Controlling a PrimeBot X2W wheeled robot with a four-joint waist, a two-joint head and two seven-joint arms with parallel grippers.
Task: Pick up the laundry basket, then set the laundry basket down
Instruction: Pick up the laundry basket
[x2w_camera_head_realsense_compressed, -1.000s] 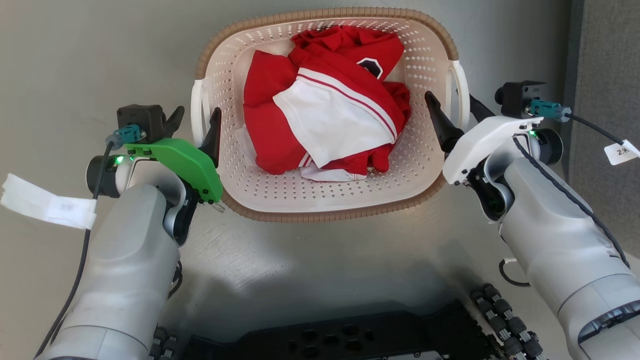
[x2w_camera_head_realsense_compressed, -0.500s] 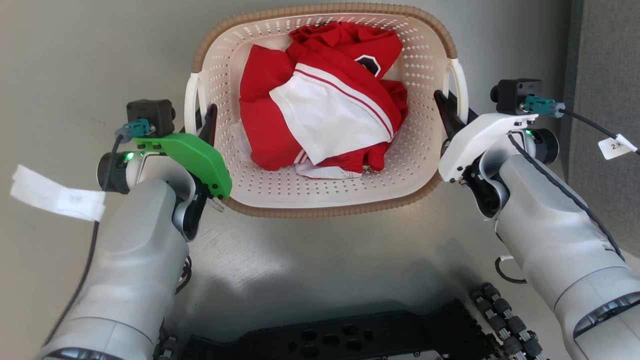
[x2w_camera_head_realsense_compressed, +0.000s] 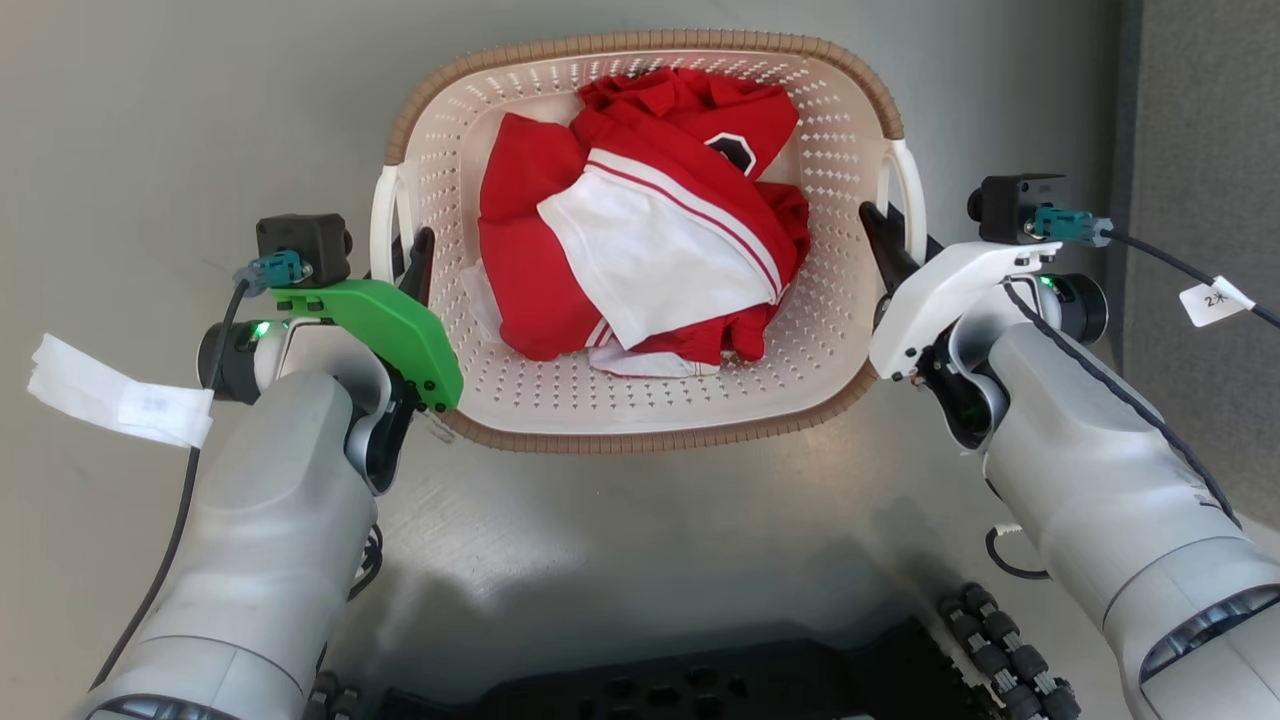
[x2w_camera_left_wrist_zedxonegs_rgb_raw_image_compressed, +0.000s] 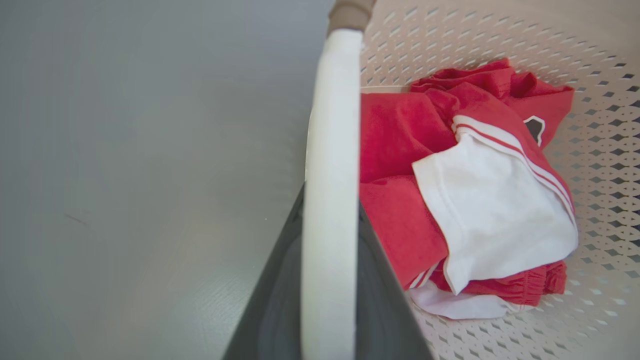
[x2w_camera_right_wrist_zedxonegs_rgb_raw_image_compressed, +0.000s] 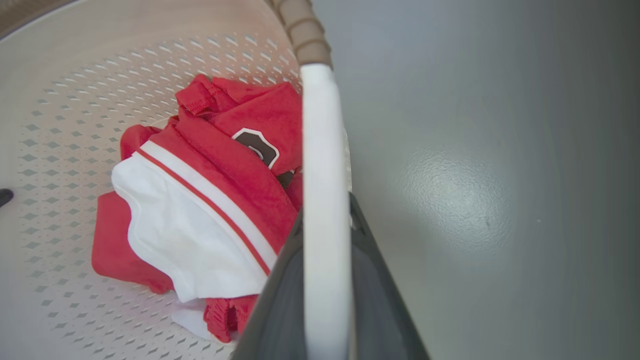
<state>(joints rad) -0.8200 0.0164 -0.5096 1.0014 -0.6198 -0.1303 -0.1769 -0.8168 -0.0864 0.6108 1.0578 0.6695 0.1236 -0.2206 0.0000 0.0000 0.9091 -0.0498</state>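
Red garment (x2w_camera_head_realsense_compressed: 530, 260): crumpled, heaped in the middle of the laundry basket (x2w_camera_head_realsense_compressed: 640, 405); dark badge (x2w_camera_head_realsense_compressed: 733, 150) with white edging near its far end.
White panel (x2w_camera_head_realsense_compressed: 650, 250): lies on top of the red cloth, bordered by white and red stripes.
White cloth (x2w_camera_head_realsense_compressed: 645, 362): edge showing under the heap's near side.
Floor (x2w_camera_head_realsense_compressed: 650, 540): smooth grey, glossy, soft reflections.
Textured strip (x2w_camera_head_realsense_compressed: 1200, 120): darker grey, along the floor's right edge.

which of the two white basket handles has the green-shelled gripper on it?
The laundry basket's left handle, gripped between the fingers of the green-shelled left gripper. The right handle sits in the white-shelled right gripper.
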